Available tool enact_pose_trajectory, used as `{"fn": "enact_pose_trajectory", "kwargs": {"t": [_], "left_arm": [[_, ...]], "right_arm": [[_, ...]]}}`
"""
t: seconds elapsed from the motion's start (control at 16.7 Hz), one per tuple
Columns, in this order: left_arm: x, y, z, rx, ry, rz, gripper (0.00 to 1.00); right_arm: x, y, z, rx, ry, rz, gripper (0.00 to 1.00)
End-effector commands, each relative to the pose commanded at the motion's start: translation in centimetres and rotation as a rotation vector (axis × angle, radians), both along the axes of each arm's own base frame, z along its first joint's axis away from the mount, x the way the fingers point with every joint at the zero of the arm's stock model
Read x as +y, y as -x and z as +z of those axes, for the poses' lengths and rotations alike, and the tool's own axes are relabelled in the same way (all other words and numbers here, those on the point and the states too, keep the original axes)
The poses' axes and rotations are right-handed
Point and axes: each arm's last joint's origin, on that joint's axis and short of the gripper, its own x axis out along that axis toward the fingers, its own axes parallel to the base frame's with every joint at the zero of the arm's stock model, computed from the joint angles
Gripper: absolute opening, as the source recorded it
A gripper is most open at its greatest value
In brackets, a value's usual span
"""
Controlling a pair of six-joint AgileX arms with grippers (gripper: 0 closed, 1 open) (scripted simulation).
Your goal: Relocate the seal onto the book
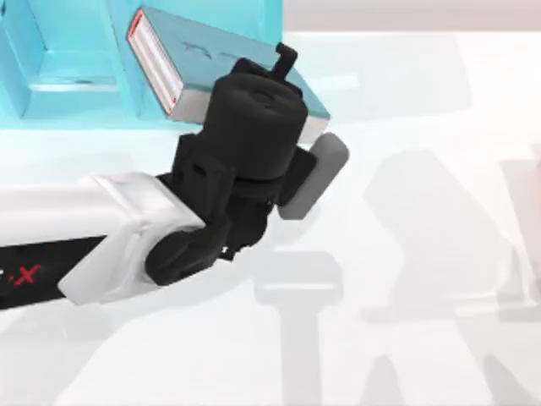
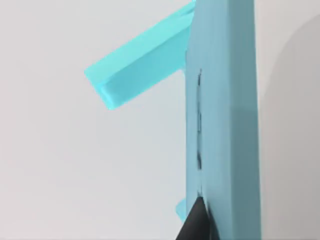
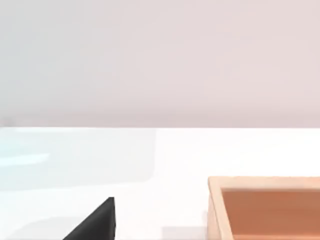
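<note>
The book (image 1: 203, 51) is held up in my left gripper at the back of the table, a thick teal hardcover with a red-and-white marking on its left end and pale page edges. My left gripper (image 1: 286, 61) holds the book's right part, and the black wrist covers much of the cover. In the left wrist view the teal cover (image 2: 225, 125) is very close, and a dark tip of the left gripper (image 2: 197, 222) sits against it. The seal is hidden. A dark part of my right gripper (image 3: 97, 222) shows above the white table.
A teal compartmented shelf (image 1: 59, 59) stands at the back left, partly under the book; one slab of it (image 2: 140, 65) shows in the left wrist view. A light wooden box (image 3: 215, 205) sits on the table ahead of the right gripper.
</note>
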Motion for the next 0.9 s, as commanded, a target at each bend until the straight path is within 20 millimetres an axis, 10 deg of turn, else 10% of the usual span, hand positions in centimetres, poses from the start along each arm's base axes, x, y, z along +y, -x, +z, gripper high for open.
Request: {"fn": "enact_pose_trajectory", "kwargs": {"t": [0.9], "left_arm": [[-8.6,2.9,-7.7,0.023,-2.040,-0.590,0.00]], "right_arm": [[0.0,0.0,0.0,0.000,0.000,0.000,1.00]]}}
